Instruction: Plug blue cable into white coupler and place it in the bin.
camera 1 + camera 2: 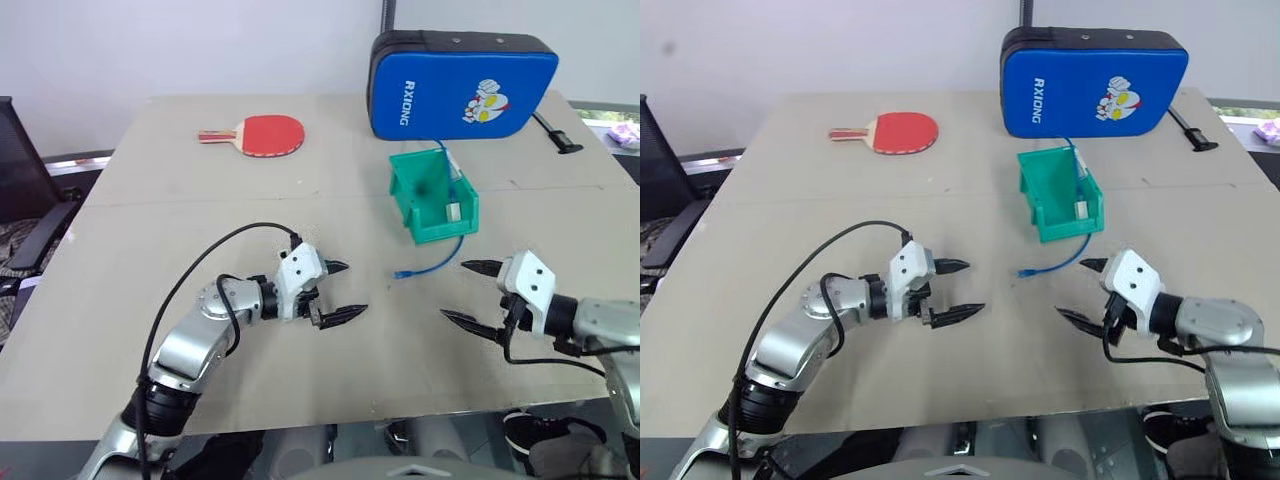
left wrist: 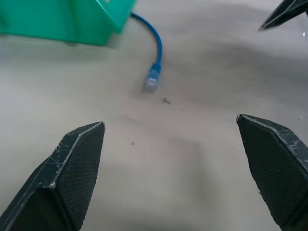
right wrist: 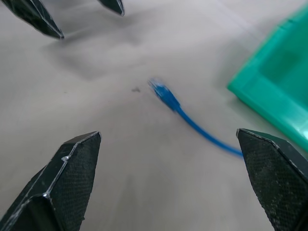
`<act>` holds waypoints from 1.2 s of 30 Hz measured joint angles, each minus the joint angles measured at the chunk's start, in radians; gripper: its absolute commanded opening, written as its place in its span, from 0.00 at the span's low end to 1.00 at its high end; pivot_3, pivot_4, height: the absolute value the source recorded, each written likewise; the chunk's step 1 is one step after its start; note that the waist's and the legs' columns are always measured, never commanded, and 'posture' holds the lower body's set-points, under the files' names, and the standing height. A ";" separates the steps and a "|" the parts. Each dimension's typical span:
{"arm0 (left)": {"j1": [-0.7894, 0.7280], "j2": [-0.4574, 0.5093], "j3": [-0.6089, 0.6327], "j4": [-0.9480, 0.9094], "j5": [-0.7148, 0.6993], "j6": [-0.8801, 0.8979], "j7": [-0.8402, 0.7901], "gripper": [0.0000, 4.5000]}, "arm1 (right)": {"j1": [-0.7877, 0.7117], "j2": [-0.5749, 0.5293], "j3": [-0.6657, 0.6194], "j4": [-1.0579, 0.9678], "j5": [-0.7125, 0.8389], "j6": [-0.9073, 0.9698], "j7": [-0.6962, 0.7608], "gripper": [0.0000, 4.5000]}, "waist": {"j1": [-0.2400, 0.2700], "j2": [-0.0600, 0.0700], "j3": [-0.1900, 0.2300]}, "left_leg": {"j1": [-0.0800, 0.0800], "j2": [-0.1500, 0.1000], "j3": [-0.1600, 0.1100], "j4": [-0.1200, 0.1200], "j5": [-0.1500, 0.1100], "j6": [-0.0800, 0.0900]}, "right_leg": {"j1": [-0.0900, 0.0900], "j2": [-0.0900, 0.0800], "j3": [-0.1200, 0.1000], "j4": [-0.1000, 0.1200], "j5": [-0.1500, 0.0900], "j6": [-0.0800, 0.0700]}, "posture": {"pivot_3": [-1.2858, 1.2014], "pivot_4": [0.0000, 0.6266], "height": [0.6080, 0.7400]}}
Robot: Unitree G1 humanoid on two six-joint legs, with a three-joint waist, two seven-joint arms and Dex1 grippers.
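The blue cable (image 1: 440, 255) hangs out over the low front of the green bin (image 1: 405, 195), where a small white coupler (image 1: 454, 211) sits at the front inside, the cable apparently plugged into it, though the joint is too small to confirm. From there the thin, glossy cord curves down onto the matte grey-beige table (image 1: 200, 330), and its free plug end rests on the surface between the two grippers, its long axis running from the bin's front corner toward the left arm. Both grippers hover over the table, empty and spread wide: the left gripper (image 1: 341, 290) points toward the plug from the robot's left, the right gripper (image 1: 472, 292) from its right and seems slightly nearer the cable's curve. Their black fingers (image 2: 72, 178) are wedge-shaped with fine cross-hatched pads. I judge that the trailing end remains to be tucked in. A red paddle (image 1: 262, 134) and a blue padded shield (image 1: 460, 85) lie well apart, farther back.
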 measured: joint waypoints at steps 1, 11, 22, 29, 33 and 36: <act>-0.014 -0.009 -0.015 0.021 0.016 -0.004 -0.002 1.00 | 0.038 0.000 -0.018 -0.027 0.014 0.000 -0.019 0.99 | 0.001 0.000 0.000 | 0.001 0.000 0.000 0.000 0.000 0.000 | 0.000 0.001 0.000 0.000 0.000 0.000 | 0.52 0.24 0.93; -0.208 -0.188 -0.140 0.312 0.182 -0.084 0.032 1.00 | 0.252 -0.004 -0.093 -0.124 0.074 -0.004 -0.125 0.99 | 0.007 -0.001 -0.001 | -0.001 -0.002 -0.001 0.001 0.000 0.000 | 0.001 0.000 0.000 -0.001 0.000 0.000 | 0.52 0.24 0.93; -0.319 -0.238 -0.198 0.467 0.277 -0.185 -0.018 0.02 | 0.372 0.006 -0.110 -0.188 0.092 -0.002 -0.229 1.00 | 0.003 -0.001 -0.001 | -0.001 -0.001 -0.001 0.000 0.000 0.000 | 0.001 0.001 0.000 -0.001 0.000 0.000 | 0.52 0.24 0.93; -0.300 -0.244 -0.062 0.361 -0.040 0.165 -0.180 0.02 | 0.354 0.171 -0.100 -0.289 0.309 0.192 -0.388 1.00 | 0.001 -0.001 -0.001 | -0.002 0.003 -0.003 0.001 0.000 0.000 | -0.001 0.001 -0.001 -0.001 0.000 0.000 | 0.52 0.24 0.93; -0.320 -0.209 0.092 0.241 -0.332 0.525 -0.215 0.01 | 0.309 0.297 -0.077 -0.311 0.586 0.323 -0.524 0.94 | -0.003 0.000 -0.001 | -0.001 0.004 -0.003 0.001 0.000 0.000 | 0.000 0.001 -0.001 0.000 0.000 0.000 | 0.52 0.24 0.93; -0.321 -0.209 0.158 0.206 -0.475 0.704 -0.195 0.00 | 0.254 0.359 -0.070 -0.307 0.767 0.346 -0.647 0.77 | -0.002 0.000 -0.001 | -0.002 0.003 -0.003 0.001 0.000 0.000 | 0.000 0.001 0.000 -0.001 0.000 0.000 | 0.52 0.24 0.93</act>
